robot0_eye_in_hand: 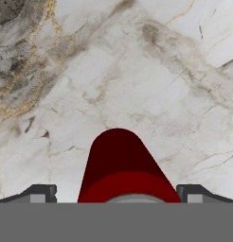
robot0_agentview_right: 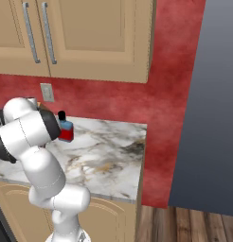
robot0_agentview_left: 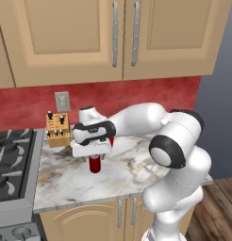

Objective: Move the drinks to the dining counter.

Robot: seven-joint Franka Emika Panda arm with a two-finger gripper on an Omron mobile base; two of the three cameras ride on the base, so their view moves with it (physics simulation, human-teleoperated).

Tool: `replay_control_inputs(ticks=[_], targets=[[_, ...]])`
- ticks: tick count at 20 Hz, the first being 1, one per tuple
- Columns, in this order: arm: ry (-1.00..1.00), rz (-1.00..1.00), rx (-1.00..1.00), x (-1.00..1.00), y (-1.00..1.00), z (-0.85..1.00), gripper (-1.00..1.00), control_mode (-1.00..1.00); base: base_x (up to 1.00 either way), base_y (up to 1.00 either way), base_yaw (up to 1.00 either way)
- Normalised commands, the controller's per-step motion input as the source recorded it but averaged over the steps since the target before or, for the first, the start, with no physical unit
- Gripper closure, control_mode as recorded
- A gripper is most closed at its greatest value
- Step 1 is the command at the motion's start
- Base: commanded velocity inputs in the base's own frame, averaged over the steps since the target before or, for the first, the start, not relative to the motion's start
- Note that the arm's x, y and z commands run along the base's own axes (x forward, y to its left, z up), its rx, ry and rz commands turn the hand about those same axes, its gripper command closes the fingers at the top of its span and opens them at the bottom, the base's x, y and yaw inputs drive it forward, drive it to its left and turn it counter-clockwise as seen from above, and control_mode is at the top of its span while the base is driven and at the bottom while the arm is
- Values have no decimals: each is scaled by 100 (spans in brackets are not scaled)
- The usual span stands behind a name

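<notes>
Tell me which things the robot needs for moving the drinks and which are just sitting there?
Needed:
small dark-red can
squat blue bottle with red label and black cap
open tool, its tips either side of the can

Just sitting there:
wooden knife block
grey wall socket
black stove burners

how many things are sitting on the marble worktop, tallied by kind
cans: 1, the dark-red can under the open gripper
bottles: 1, the blue bottle with red label and black cap
knife blocks: 1, the wooden knife block by the wall
total: 3
</notes>
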Motion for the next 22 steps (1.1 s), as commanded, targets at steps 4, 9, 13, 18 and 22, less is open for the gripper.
replay_control_inputs(ticks=[4,9,13,18,22], targets=[[0,0,2,0,0,-17,-100,-100,0,0,0],[-2,0,4,0,0,-19,100,-100,0,0,0],[-3,0,1,0,0,-3,100,-100,0,0,0],[0,0,0,-2,-1,0,100,-100,0,0,0],[-12,0,2,-11,-29,26,100,-100,0,0,0]])
